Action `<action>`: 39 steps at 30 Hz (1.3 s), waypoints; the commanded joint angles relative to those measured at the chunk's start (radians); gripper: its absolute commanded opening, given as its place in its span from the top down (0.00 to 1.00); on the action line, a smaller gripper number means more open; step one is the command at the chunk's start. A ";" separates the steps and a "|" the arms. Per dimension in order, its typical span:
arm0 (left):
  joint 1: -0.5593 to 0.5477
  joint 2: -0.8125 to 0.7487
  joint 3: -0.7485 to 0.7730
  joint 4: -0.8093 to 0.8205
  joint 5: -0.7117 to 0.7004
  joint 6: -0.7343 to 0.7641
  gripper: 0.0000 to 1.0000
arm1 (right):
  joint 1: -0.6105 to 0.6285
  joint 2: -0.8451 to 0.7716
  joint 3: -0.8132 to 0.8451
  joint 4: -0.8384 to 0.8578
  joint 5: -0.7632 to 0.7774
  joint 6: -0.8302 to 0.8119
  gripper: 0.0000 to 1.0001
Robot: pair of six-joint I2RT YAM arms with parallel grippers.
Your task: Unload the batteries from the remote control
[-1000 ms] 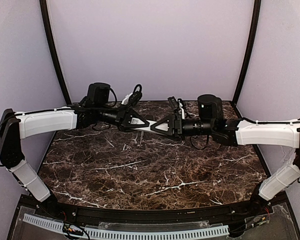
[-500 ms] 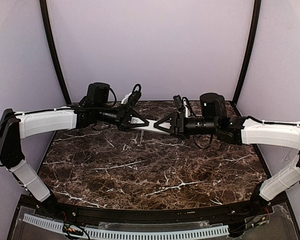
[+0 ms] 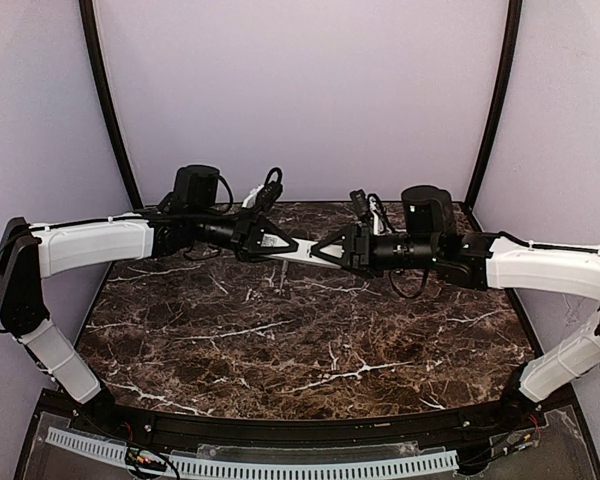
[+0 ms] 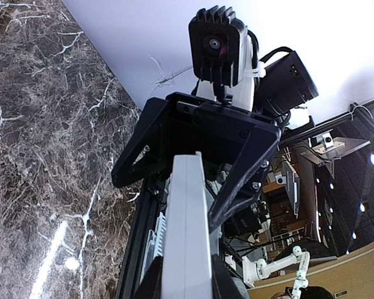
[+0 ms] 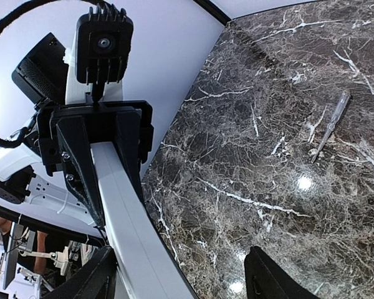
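The left pincer (image 3: 290, 246) was closed tight on one end of the remote control (image 4: 186, 224) and held it in the air, almost level, above the far part of the table (image 3: 280, 340); the right pincer (image 3: 322, 252) faced it from the other side with its jaws apart, standing around the free end of the remote; in the right wrist view one finger (image 5: 90, 277) was just beside the white body and the other finger (image 5: 268, 277) was well apart from it; the batteries were not visible in any view, and I could not tell if the cover was on or off, because the back of the remote, with its label and a dark mark, was seen only small from above; the danger, in my opinion, was this: the remote hung on one grip only, so a push from the right fingers, or a closing that was not centred, could turn it in the left jaws or pull it out, and it would fall on the hard marble; also a cell that came free so high could roll away; on the marble lay a thin pointed tool (image 5: 330, 124), well apart from the remote; I saw nothing in the way of the right pincer; lilac walls (image 3: 300, 100) closed the place behind
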 commanded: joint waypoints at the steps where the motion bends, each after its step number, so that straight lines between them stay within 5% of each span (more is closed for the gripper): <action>1: -0.001 -0.024 -0.019 0.085 0.055 -0.039 1.00 | 0.005 -0.031 -0.023 -0.017 0.032 -0.017 0.31; 25: -0.001 0.002 -0.022 0.082 0.049 -0.052 1.00 | 0.005 -0.047 0.023 -0.032 -0.007 -0.022 0.23; 39: -0.001 0.006 -0.019 0.070 0.044 -0.042 1.00 | 0.005 -0.125 -0.015 -0.080 0.022 -0.019 0.33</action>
